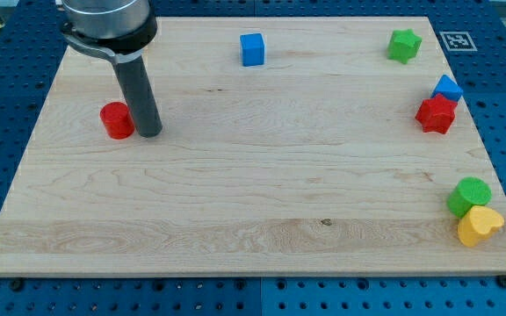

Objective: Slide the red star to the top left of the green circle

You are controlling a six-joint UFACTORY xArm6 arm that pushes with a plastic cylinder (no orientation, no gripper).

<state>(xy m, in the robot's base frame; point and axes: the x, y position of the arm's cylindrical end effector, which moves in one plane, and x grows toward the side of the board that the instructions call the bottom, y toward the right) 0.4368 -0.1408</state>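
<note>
Camera view: my tip [148,133] down on board [235,175], touching right side of red cylinder [117,120]. No pincer on rod. Red star [436,114] far right, touching blue block [447,88]. Green circle [468,195] lower right, against yellow heart [479,226].

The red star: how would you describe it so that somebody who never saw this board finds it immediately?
Start at the wooden board's right edge in the view and go to about mid-height. There the red star sits, touching the blue block just above it. It is the only red piece on that side, and its pointed outline differs from the round red cylinder far left, beside my tip.
</note>
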